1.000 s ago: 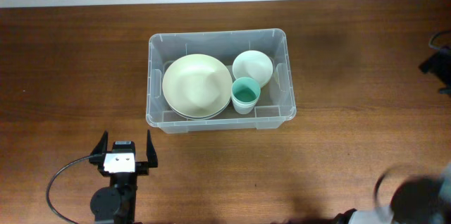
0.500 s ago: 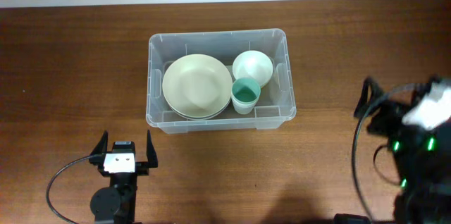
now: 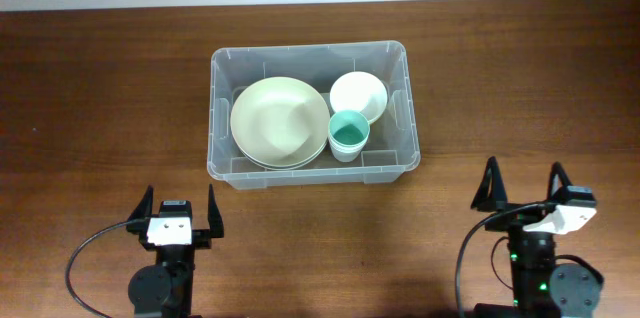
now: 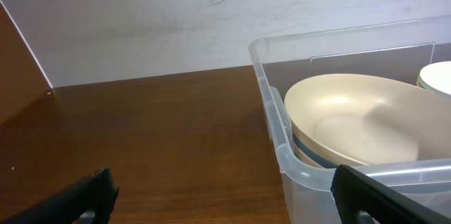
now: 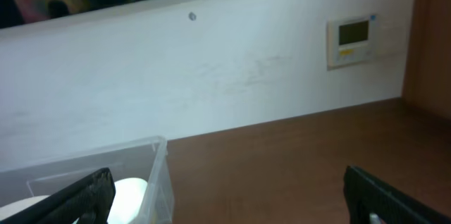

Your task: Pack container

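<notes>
The container [image 3: 222, 63], a clear plastic bin, stands mid-table. It holds a stack of cream plates [image 3: 279, 121], a white bowl [image 3: 358, 94] and a teal cup [image 3: 348, 134]. My left gripper [image 3: 178, 206] hovers open near the front edge, below the container's left corner. In the left wrist view the container [image 4: 271, 108] and plates [image 4: 366, 115] lie ahead to the right of the left gripper [image 4: 225, 197]. My right gripper [image 3: 523, 185] stands open at the front right, empty. In the right wrist view the right gripper [image 5: 232, 194] faces the back wall, with the container's corner [image 5: 158, 160] at the lower left.
The wooden table [image 3: 100, 88] stretches around the container. A white wall [image 5: 211, 69] with a small thermostat panel [image 5: 352, 41] rises behind the table's far edge.
The right arm swung in from the right edge and now stands at the front right, gripper open. The left arm and the container's contents have not moved.
</notes>
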`<state>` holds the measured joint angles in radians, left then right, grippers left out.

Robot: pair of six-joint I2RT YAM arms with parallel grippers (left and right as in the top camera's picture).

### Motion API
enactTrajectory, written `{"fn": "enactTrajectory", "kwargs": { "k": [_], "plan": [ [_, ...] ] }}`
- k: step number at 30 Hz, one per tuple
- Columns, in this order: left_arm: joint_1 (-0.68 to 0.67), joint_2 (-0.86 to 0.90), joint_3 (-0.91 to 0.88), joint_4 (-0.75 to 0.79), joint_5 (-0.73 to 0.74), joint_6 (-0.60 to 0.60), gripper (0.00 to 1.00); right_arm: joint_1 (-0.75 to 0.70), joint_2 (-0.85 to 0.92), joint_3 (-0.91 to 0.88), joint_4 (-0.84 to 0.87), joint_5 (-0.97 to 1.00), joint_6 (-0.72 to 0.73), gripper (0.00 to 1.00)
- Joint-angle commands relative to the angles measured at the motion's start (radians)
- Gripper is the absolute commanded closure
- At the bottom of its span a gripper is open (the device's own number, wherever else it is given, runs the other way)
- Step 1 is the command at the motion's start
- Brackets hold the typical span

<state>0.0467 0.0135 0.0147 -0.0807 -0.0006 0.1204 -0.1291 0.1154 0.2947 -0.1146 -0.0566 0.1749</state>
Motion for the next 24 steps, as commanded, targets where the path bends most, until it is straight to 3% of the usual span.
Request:
{"fn": "enactTrajectory", "kwargs": {
  "k": [1,18,24],
  "plan": [
    [0.005,-0.008,-0.006,-0.002,-0.003,0.016,0.00,0.011,-0.055,-0.094,0.073,-0.057,-0.014,0.01],
    [0.005,-0.008,-0.006,-0.002,-0.003,0.016,0.01,0.079,-0.112,-0.280,0.146,-0.071,-0.014,0.01],
    [0.005,-0.008,-0.006,-0.002,-0.003,0.016,0.01,0.079,-0.112,-0.289,0.061,-0.075,-0.014,0.01]
  ]
}}
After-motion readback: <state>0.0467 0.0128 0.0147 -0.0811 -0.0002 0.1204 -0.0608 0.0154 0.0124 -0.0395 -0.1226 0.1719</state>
